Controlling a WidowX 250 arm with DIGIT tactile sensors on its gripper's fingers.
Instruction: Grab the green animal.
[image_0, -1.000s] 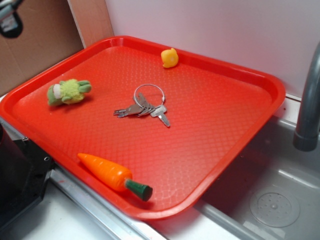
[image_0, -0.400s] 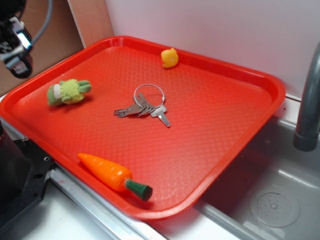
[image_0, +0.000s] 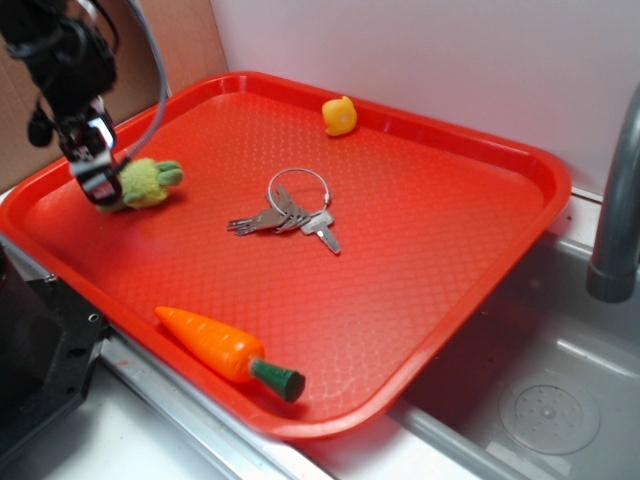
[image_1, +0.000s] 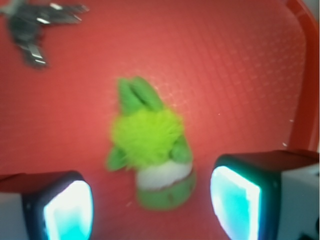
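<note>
Plush (image_1: 152, 165), lying at the tray's (image_0: 500, 240) left edge between the wide-open gripper's (image_0: 97, 180) fingers (image_1: 67, 210), looks light, soft and squashy, so I judge a squeeze across its fuzzy middle would hold better than pinching a thin limb.

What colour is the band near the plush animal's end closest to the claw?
White, on the green animal; clearest in the wrist view.

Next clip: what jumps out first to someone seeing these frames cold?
The big red tray fills the scene, beside a sink. At its left edge the black robot hand hangs open right over the fuzzy green plush animal, which the wrist view shows lying between the two fingers, untouched. Keys lie mid-tray, a yellow duck at the back, an orange carrot in front.
</note>
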